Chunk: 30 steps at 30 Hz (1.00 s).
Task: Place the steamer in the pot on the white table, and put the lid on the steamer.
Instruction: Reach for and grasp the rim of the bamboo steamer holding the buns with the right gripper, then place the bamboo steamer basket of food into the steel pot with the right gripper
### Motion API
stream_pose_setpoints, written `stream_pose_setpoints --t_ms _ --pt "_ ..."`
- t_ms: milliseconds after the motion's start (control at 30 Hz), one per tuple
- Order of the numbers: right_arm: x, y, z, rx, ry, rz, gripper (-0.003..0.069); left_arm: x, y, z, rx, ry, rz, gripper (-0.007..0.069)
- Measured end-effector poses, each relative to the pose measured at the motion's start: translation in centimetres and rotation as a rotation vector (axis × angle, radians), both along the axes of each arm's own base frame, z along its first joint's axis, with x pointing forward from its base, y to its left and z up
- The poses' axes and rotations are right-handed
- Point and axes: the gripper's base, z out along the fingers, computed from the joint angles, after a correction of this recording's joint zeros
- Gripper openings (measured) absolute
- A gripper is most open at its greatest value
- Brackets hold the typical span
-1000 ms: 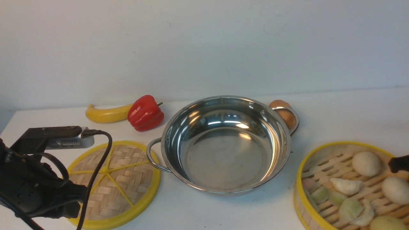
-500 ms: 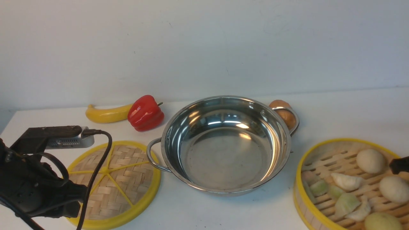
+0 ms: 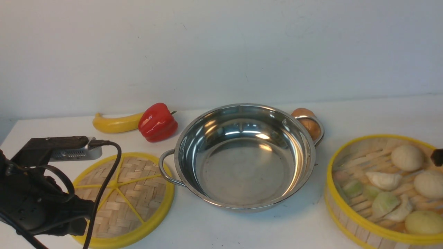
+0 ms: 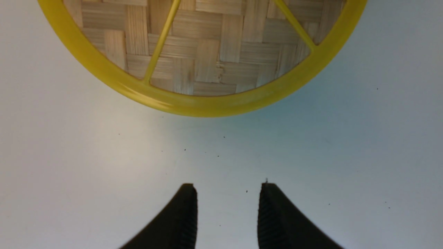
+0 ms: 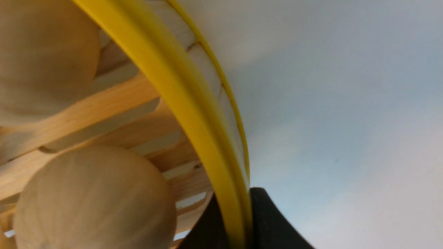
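Note:
The steamer (image 3: 349, 226), a bamboo basket with yellow rims holding buns and dumplings, hangs tilted just above the white table (image 3: 373, 114) at the right edge. My right gripper (image 5: 238, 199) is shut on its yellow rim (image 5: 180, 100), one finger inside and one outside; only a dark tip (image 3: 436, 157) shows in the front view. The shiny steel pot (image 3: 242, 169) stands empty in the middle. The woven lid (image 3: 128, 197) lies flat to the pot's left. My left gripper (image 4: 228, 188) is open over bare table, just short of the lid's rim (image 4: 214, 107).
A banana (image 3: 114, 123) and a red pepper (image 3: 157, 121) lie behind the lid. An onion (image 3: 306, 122) sits by the pot's far right handle. My left arm (image 3: 34, 204) and its cable cover the lid's left side.
The steamer has risen off the table in my right gripper and tilted, its near side showing more wall. The right fingertip moved up and right. The left arm stayed still.

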Motion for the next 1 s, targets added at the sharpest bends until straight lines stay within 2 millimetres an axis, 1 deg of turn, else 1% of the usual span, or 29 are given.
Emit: stream_pose_setpoints --t_ms 167,300,400,633,767,900,967,1000 --pt "0.4 -0.3 2.3 -0.037 -0.071 0.002 0.0055 0.0 0.0 0.0 0.0 0.0 0.0 0.0241" --pt "0.5 -0.2 3.5 -0.027 -0.112 -0.007 0.0055 0.0 0.0 0.0 0.0 0.0 0.0 0.0241" --pt "0.6 0.2 4.0 0.016 -0.133 -0.026 0.0055 0.0 0.0 0.0 0.0 0.0 0.0 0.0241" --pt "0.7 1.1 4.0 0.065 -0.137 -0.032 0.0055 0.0 0.0 0.0 0.0 0.0 0.0 0.0241" --pt "0.8 2.1 4.0 0.067 -0.134 -0.004 0.0055 0.0 0.0 0.0 0.0 0.0 0.0 0.0241" --pt "1.0 3.6 4.2 0.073 -0.136 0.029 0.0055 0.0 0.0 0.0 0.0 0.0 0.0 0.0241" --pt "1.2 4.5 4.8 0.082 -0.15 0.042 0.0055 0.0 0.0 0.0 0.0 0.0 0.0 0.0241" --pt "1.5 5.2 5.4 0.093 -0.168 0.052 0.0055 0.0 0.0 0.0 0.0 0.0 0.0 0.0241"
